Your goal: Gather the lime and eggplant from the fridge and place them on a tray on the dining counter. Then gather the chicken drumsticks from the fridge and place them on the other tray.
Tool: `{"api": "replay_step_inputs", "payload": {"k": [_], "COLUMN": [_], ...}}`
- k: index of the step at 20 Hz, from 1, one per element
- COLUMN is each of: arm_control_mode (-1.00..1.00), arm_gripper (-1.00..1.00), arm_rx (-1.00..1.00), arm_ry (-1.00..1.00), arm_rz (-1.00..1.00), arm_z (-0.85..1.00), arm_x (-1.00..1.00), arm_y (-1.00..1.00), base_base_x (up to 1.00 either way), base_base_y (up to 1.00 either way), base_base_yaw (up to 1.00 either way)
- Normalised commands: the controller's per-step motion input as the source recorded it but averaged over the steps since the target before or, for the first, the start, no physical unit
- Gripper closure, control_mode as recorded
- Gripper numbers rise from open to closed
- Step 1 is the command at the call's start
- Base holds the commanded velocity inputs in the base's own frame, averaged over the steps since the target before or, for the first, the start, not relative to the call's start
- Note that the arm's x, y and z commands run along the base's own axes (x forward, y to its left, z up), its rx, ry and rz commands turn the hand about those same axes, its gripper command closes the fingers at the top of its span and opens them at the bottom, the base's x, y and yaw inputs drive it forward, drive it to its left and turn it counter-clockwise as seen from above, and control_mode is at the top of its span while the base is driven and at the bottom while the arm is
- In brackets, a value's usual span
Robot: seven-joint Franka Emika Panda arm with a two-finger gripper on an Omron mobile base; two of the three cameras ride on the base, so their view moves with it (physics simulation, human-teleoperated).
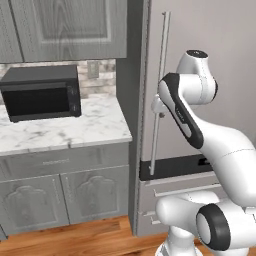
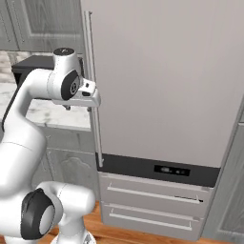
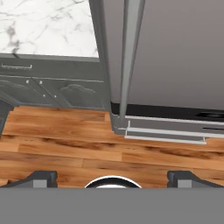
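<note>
The fridge (image 2: 162, 81) fills the right of the right base frame, door shut. The pincer (image 2: 90, 97) hangs short of the long vertical handle (image 2: 93, 90), left of centre, jaws spread wide with nothing held. In the left base frame, a microwave (image 1: 41, 92) sits upper left on the marble bench (image 1: 65, 127).

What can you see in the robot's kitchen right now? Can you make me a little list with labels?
fridge door: shut
fridge handle: long, upright, along the door's left edge
gripper: open, short of the handle, holding nothing
drawers: two under the door, shut
microwave: black, on the marble counter left of the fridge
floor: wooden
</note>
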Motion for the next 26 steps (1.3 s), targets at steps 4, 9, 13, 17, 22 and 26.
{"api": "replay_step_inputs", "payload": {"k": [4,9,13,17,22,26], "arm_control_mode": [1.0,1.0,1.0,1.0,1.0,1.0], "arm_gripper": [-1.0,-1.0,-1.0,-1.0,-1.0,-1.0], "arm_rx": [0.0,0.0,0.0,0.0,0.0,0.0], "arm_ry": [0.0,0.0,0.0,0.0,0.0,0.0], "arm_rz": [0.0,0.0,0.0,0.0,0.0,0.0], "arm_z": [0.0,0.0,0.0,0.0,0.0,0.0], "arm_x": [0.0,0.0,0.0,0.0,0.0,0.0], "arm_y": [0.0,0.0,0.0,0.0,0.0,0.0], "base_base_x": [0.0,0.0,-0.2,-0.22,-0.2,-0.26], "base_base_y": [-0.23,-0.28,-0.32,-0.22,-0.01,0.0], "base_base_yaw": [0.0,0.0,0.0,0.0,0.0,0.0]}}
